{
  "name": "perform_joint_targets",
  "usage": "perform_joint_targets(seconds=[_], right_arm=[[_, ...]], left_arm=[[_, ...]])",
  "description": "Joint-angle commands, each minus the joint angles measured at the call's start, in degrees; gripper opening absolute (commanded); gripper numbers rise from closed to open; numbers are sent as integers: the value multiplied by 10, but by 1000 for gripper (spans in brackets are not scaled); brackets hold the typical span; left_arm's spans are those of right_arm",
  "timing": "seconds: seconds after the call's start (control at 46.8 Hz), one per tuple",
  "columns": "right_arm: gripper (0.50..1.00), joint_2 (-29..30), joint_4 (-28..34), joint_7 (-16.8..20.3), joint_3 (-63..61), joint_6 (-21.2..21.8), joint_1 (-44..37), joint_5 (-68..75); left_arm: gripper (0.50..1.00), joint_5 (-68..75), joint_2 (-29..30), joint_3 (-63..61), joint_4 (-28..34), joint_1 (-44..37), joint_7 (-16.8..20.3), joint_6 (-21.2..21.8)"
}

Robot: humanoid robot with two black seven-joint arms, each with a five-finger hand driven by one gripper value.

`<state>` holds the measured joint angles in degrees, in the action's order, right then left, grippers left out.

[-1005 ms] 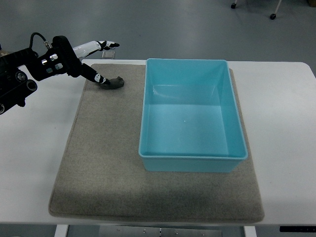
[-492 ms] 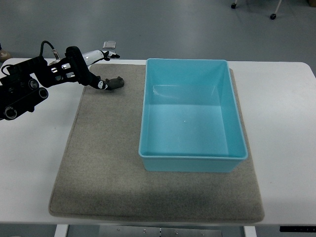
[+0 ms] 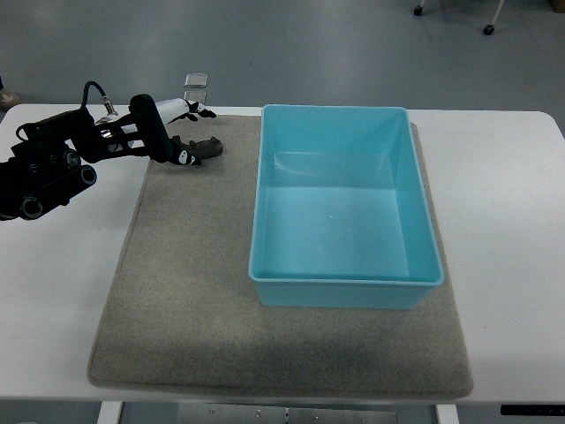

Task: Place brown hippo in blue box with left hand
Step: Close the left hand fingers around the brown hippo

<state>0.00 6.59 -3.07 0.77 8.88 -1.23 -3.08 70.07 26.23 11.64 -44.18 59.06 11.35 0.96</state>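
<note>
From above, one smooth, rectangular blue plastic box (image 3: 344,205) sits on a single rough grey felt mat (image 3: 190,291) that covers most of a white table (image 3: 503,221), and one small dark brown hippo (image 3: 205,149) (a lumpy little figure) lies on the mat just left of the box's far left corner. The left hand (image 3: 172,132), black and white with jointed fingers, is at the hippo's left end with a lower fingertip touching it, but whether it actually pinches the toy cannot be told.
</note>
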Motion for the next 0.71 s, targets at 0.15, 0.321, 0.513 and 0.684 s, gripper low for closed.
perform_joint_targets(seconds=[0.15,0.321,0.513,0.684], right_arm=[[936,0,0,0,-1,0,0,0],[936,0,0,0,-1,0,0,0],[936,0,0,0,0,0,0,0],[936,0,0,0,0,0,0,0]], left_arm=[[791,4,-12,-1,16,0,0,0],[756,16,-13,-1,16,0,-1,0],[748,16,-14,-1,26,-1,-1,0],[748,16,-24,-1,37,-2,-1,4]])
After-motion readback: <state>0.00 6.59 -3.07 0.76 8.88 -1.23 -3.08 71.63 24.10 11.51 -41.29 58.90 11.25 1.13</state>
